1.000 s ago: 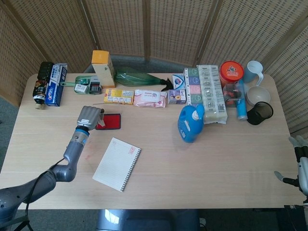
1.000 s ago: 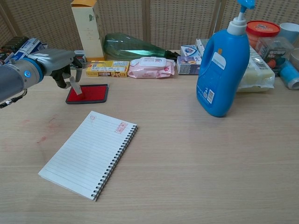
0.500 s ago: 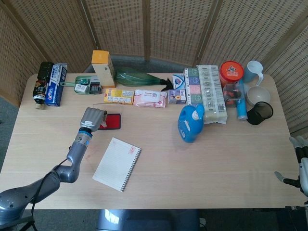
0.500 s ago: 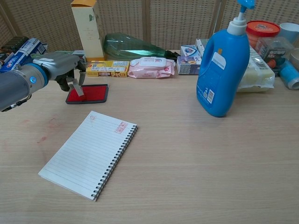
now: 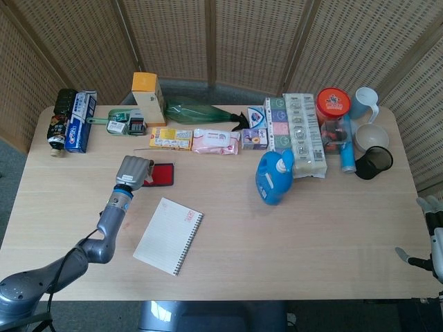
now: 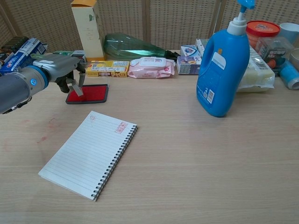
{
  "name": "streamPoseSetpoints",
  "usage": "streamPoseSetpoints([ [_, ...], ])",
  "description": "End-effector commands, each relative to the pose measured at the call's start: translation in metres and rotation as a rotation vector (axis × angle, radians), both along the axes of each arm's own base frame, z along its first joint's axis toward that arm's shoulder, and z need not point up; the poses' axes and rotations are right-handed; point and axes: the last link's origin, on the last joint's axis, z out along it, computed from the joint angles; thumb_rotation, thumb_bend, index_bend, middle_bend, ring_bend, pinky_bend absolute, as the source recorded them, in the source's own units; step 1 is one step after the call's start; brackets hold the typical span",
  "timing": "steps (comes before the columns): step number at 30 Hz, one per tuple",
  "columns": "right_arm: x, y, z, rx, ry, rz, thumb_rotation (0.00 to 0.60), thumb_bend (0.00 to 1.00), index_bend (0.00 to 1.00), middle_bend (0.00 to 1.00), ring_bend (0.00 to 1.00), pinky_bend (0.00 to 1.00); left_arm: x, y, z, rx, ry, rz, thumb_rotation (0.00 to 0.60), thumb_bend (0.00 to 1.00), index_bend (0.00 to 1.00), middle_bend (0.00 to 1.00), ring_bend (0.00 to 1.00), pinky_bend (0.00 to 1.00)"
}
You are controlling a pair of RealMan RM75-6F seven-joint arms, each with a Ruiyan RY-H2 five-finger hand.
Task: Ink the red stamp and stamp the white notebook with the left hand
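Observation:
My left hand (image 5: 133, 171) (image 6: 60, 67) is down on the left end of the red ink pad (image 5: 163, 174) (image 6: 91, 94). Its fingers (image 6: 74, 85) hang down and hold the stamp between them. The white spiral notebook (image 5: 168, 235) (image 6: 88, 154) lies open in front of the pad, with a red stamp mark (image 6: 121, 127) near its top edge. My right hand (image 5: 432, 235) sits at the table's right front corner, fingers spread and empty.
A row of packets, a green bottle (image 6: 133, 46) and boxes lines the back of the table. A blue detergent bottle (image 6: 222, 70) stands right of centre. Cups and a red-lidded jar (image 5: 333, 104) crowd the back right corner.
My left hand has moved slightly down over the ink pad. The notebook and my right hand have stayed put.

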Motion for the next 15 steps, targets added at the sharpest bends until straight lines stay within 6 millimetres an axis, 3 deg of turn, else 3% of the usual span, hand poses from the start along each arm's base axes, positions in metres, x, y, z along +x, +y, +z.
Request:
streamPoseSetpoints([
  [1, 0.0, 0.0, 0.0, 0.0, 0.0, 0.002, 0.6, 0.08, 0.06, 0.02, 0.0, 0.0, 0.004, 0.0, 0.005, 0.013, -0.012, -0.017, 0.6, 0.4, 0.6, 1.0, 1.0, 1.0],
  [8, 0.001, 0.001, 0.0, 0.003, -0.004, 0.007, 0.6, 0.08, 0.06, 0.02, 0.0, 0.0, 0.017, -0.003, 0.028, 0.053, -0.045, -0.071, 0.6, 0.4, 0.6, 1.0, 1.0, 1.0],
  [15, 0.002, 0.001, 0.0, 0.008, -0.007, 0.014, 0.6, 0.08, 0.06, 0.02, 0.0, 0.0, 0.034, -0.019, 0.047, 0.036, -0.067, -0.133, 0.6, 0.4, 0.6, 1.0, 1.0, 1.0],
])
